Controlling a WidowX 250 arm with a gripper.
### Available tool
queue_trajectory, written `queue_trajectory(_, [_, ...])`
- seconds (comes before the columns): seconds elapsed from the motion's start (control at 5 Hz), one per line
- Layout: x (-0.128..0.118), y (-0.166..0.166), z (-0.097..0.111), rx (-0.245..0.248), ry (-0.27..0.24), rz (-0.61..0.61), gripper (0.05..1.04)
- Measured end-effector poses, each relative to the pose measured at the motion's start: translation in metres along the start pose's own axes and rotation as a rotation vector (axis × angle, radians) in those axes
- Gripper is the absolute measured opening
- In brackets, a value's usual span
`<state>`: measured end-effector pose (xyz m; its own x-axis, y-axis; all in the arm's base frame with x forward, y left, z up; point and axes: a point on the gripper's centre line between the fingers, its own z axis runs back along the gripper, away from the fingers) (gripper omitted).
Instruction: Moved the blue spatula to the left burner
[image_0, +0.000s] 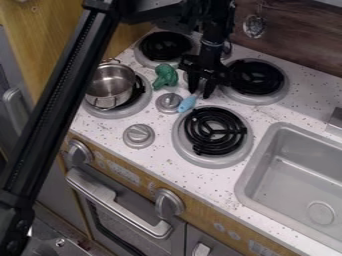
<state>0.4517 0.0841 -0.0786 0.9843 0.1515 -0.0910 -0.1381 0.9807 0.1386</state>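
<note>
Blue spatula (187, 103) seen to the right of the pot (110, 98) and a bit nearer the camera, slanted, its lower blue part exposed, its upper end hidden at the claw (201, 91). Claw is placed right of the pot, directly over that upper end; whether it is clenched on the spatula or released cannot be told. Contact between spatula and tabletop (160, 150) also can't be confirmed. Two burners could be meant by "left": the one under the pot (138, 105), already occupied, or the one behind the pot (165, 46); which one is not settled by the wording. Green toy (165, 76) is located just right of the pot, between it and the claw, so it could be knocked by a low sideways carry; a lift first is advised. Spatula is judged light, probably smooth plastic, fairly stiff, not fragile, maybe slippery if only pinched at an edge. Best hold is judged to be partway along its length, near the balance point, gripped square across the narrow part; if taken by the end, swivelling or drooping is likely. Little force should be needed. Task is judged unfinished, as the spatula is well apart from the pot.
</note>
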Motion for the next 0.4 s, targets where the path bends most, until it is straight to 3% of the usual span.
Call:
queue_trajectory(0.2, [-0.0020, -0.0016, 0.0009, 0.012, -0.025, -0.039, 0.174])
queue_trajectory(0.4, [-0.0074, -0.0037, 0.0043, 0.018, -0.045, -0.063, 0.104])
